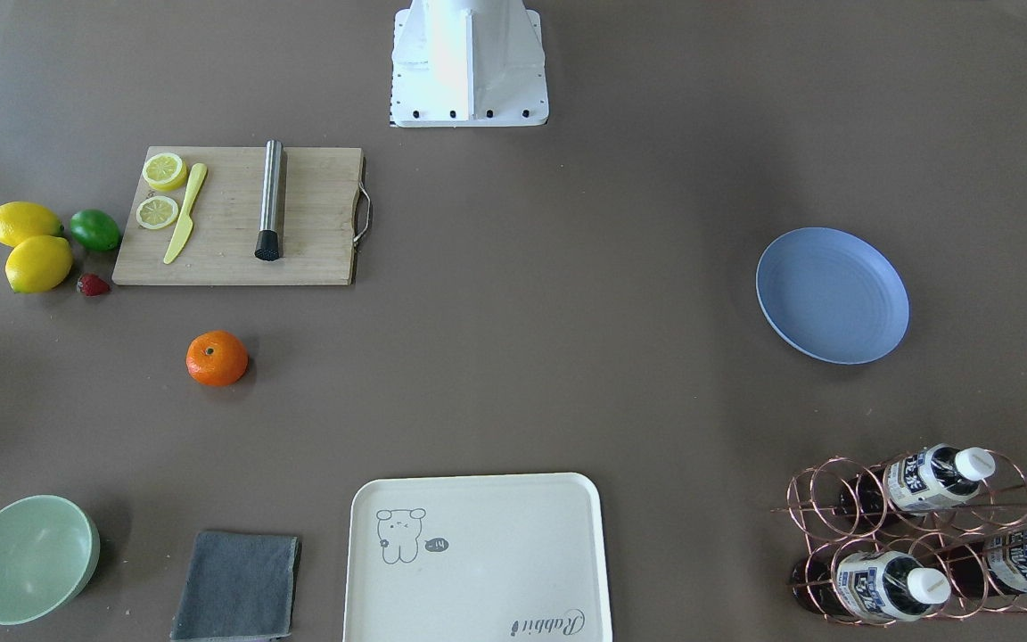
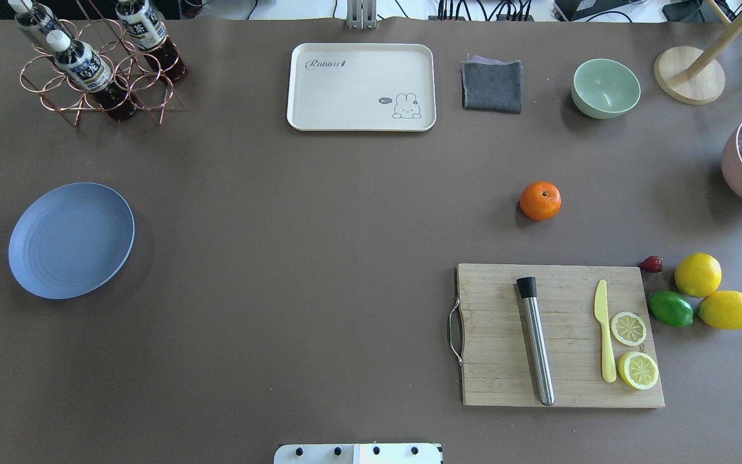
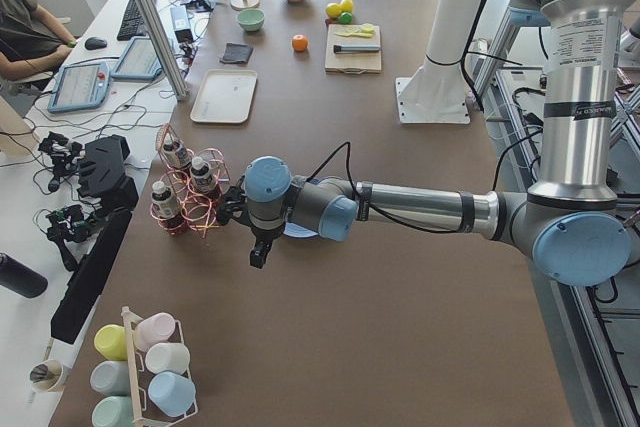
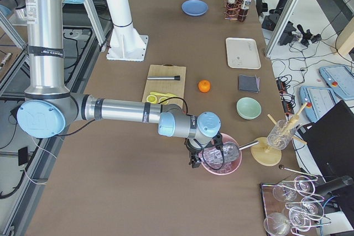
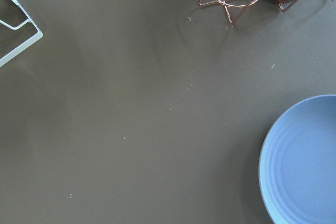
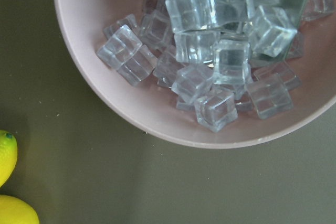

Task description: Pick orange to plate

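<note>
Overhead exterior: the orange (image 2: 540,200) sits alone on the worktop (image 2: 319,258), just beyond the cutting board (image 2: 558,335) and well apart from the plate (image 2: 71,240) on my left side. I judge the reach not yet begun. I would come down from above and squeeze across the widest part, as the fruit can roll. The right hand (image 4: 193,161) hangs by the ice bowl (image 4: 224,158), the left hand (image 3: 258,253) near the plate. Both are wide open.
</note>
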